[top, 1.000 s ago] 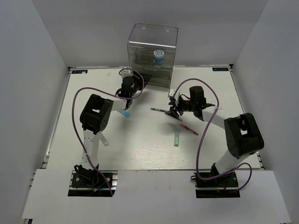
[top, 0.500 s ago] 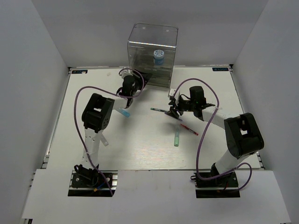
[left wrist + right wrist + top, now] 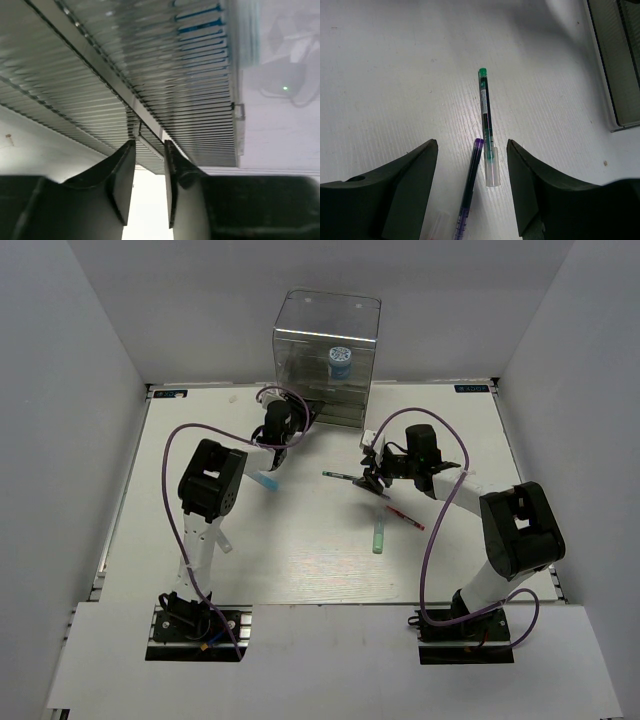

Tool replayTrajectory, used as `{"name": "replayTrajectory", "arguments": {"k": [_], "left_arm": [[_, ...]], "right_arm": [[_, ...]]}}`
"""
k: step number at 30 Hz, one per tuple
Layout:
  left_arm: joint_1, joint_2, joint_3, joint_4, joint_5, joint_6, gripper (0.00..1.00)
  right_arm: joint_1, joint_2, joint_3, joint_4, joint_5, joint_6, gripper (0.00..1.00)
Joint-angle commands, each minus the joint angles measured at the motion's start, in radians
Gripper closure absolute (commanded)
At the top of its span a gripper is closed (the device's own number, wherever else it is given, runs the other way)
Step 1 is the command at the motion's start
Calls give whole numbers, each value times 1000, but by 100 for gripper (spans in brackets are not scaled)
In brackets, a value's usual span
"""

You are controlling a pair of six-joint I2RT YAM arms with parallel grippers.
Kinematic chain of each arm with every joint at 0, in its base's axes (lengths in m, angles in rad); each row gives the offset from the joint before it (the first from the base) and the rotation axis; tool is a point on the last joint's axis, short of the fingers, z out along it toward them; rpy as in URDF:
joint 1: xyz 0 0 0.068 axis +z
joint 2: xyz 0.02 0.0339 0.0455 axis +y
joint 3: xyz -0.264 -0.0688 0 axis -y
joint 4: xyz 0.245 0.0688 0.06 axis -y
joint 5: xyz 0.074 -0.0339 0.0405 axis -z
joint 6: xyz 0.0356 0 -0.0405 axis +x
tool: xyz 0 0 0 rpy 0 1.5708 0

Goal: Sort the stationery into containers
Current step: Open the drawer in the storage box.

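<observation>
Left end effector (image 3: 149,144) now closer in, closing on drawer handle (image 3: 148,137) — right end effector (image 3: 471,145) as before, apart.

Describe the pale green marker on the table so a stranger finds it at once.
Start at the tall clear plastic drawer box at the table's far edge and come nearer, past the right gripper. Nearer the arm bases lies the pale green marker beside a thin red pen. It is the thicker, paler one, pointing near to far.

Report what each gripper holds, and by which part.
Right gripper: nothing, open above a green pen. Left gripper: its fingers straddle the drawer handle; whether they clamp it cannot be told.
</observation>
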Motion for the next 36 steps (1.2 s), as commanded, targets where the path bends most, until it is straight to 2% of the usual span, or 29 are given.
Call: {"name": "replayTrajectory", "arguments": {"k": [1, 5, 10, 12, 17, 21, 28, 32, 34, 35, 36], "left_arm": [[6, -24, -4, -9, -19, 14, 63], [6, -34, -39, 23, -19, 5, 74], [6, -43, -68, 35, -19, 5, 96], [6, -54, -77, 44, -10, 5, 100], [6, -83, -146, 95, -10, 5, 100], [6, -124, -209, 135, 12, 5, 100], [6, -215, -349, 196, 32, 16, 100], [6, -229, -380, 205, 22, 16, 100], [6, -238, -369, 195, 22, 16, 77], [6, -238, -369, 181, 22, 16, 56], [6, -238, -360, 181, 22, 16, 48]], "right_arm": [[-4, -5, 18, 35, -5, 6, 37], [-5, -8, 13, 35, -9, 6, 37], [-4, -11, 12, 35, -7, 8, 37], [-5, -13, 12, 35, -7, 6, 37], [-1, -19, 4, 32, -9, 2, 37], [-1, -22, 1, 20, -28, -9, 32], [8, 0, 10, -19, -88, -104, 26], [15, 56, 68, -60, -84, -158, 26], [28, 78, 88, -92, -78, -181, 26], [29, 104, 116, -94, -70, -184, 26], [35, 115, 124, -100, -58, -184, 26]]}}
